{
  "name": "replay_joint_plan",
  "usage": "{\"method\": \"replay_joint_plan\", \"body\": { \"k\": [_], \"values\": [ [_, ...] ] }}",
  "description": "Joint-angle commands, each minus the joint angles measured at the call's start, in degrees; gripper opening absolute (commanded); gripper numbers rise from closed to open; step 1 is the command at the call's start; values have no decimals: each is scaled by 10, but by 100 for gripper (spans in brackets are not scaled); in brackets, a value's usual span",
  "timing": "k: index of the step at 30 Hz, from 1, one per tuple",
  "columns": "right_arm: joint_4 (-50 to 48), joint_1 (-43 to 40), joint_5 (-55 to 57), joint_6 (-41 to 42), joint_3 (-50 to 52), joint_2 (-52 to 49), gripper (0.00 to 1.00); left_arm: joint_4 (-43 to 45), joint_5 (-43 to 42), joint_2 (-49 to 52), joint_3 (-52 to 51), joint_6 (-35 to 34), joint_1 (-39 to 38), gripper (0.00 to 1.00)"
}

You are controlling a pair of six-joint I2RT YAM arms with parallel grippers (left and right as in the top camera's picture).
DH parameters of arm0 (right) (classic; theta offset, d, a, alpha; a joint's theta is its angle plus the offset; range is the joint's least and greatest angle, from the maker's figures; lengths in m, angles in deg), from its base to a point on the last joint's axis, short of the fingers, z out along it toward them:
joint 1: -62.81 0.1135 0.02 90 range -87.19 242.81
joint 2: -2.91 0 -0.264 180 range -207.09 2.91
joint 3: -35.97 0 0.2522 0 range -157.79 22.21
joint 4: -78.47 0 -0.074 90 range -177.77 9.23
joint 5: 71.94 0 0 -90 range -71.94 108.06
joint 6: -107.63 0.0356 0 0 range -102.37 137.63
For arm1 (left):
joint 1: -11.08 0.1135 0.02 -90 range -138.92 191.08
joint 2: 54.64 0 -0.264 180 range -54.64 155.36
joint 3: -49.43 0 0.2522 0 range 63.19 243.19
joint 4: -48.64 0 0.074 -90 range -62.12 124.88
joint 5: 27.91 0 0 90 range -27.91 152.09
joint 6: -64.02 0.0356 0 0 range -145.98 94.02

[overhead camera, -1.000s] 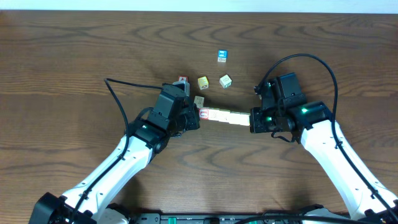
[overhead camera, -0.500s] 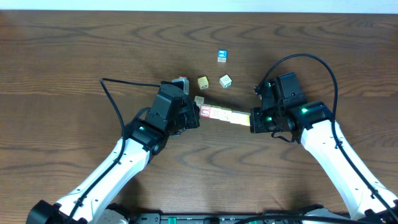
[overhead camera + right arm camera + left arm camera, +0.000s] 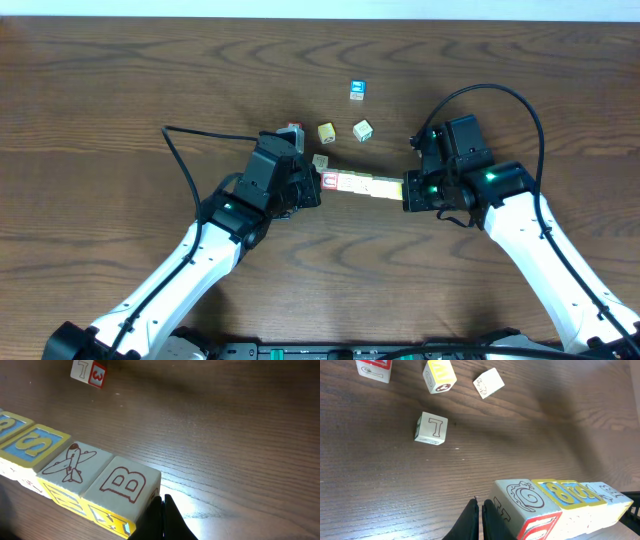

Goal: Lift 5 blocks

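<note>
The blocks form one straight row [image 3: 361,186] pinched end to end between my two grippers. It seems to hang well above the table, its shadow falling apart from it. My left gripper [image 3: 318,187] is shut, and its fingertips [image 3: 481,505] press the end of the red-faced cube [image 3: 521,502]. Two yellow cubes [image 3: 565,494] and a cream one [image 3: 606,492] follow it. My right gripper [image 3: 405,192] is shut too, its tips [image 3: 162,501] against the cream "B" cube [image 3: 125,482], beside the airplane cube [image 3: 72,465].
Loose cubes lie behind the row: a red-faced one [image 3: 293,131], a yellow one [image 3: 326,132], a whitish one [image 3: 362,130], a blue one [image 3: 356,90], and a cream "T" cube [image 3: 320,161] close to the left gripper. A black cable [image 3: 185,160] loops left of the left arm.
A second ago the left arm shifted slightly upward, and its end of the row went with it. Over the last half second nothing has moved.
</note>
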Motion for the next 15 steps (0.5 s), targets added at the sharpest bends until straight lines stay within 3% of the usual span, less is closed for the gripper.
{"method": "replay_joint_plan", "body": {
  "k": [1, 15],
  "values": [
    [-16, 11, -121, 3, -27, 8, 1, 7, -102, -8, 28, -3, -22, 7],
    [-21, 10, -116, 3, -27, 8, 1, 7, -103, -9, 28, -3, -22, 7]
  ]
}}
